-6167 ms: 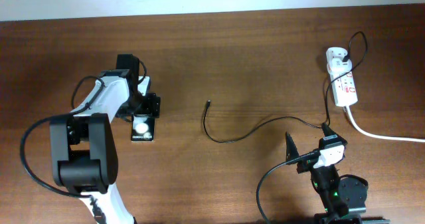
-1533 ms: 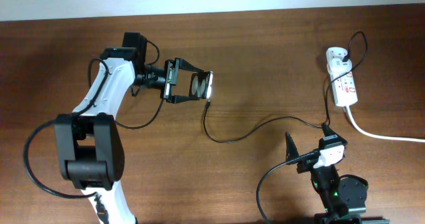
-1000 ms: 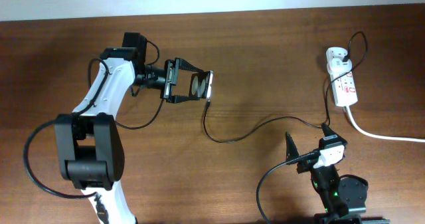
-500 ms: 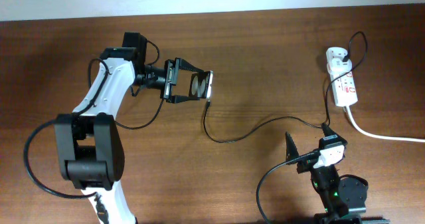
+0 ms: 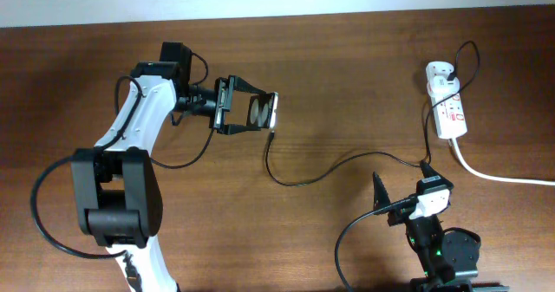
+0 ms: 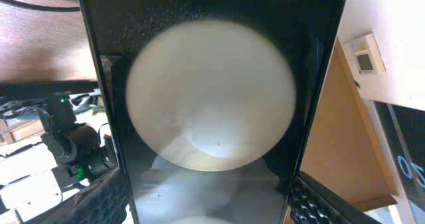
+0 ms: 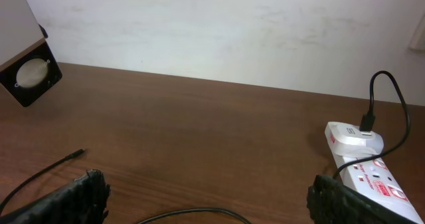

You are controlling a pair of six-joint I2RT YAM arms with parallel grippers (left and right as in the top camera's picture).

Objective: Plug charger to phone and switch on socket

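My left gripper [image 5: 272, 113] is shut on the phone [image 5: 263, 112] and holds it on edge above the table, left of centre. In the left wrist view the phone's glossy face [image 6: 212, 104] fills the frame between my fingers [image 6: 103, 201]. The charger's plug tip [image 5: 272, 136] lies on the table just below the phone. Its thin black cable [image 5: 299, 181] curves right to the white adapter [image 5: 440, 70] in the socket [image 5: 451, 110] at the far right. My right gripper [image 5: 401, 172] is open and empty, above the table at the front right, with the cable [image 7: 192, 214] on the table below it.
The socket's thick white cord [image 5: 503, 178] runs off the right edge. In the right wrist view the socket [image 7: 368, 174] is at the right and the plug tip [image 7: 76, 153] at the left. A white wall stands behind the table's far edge.
Since six seconds ago my left gripper has lifted the phone off the table and carried it right, to just above the plug tip. Over the last second nothing has moved.
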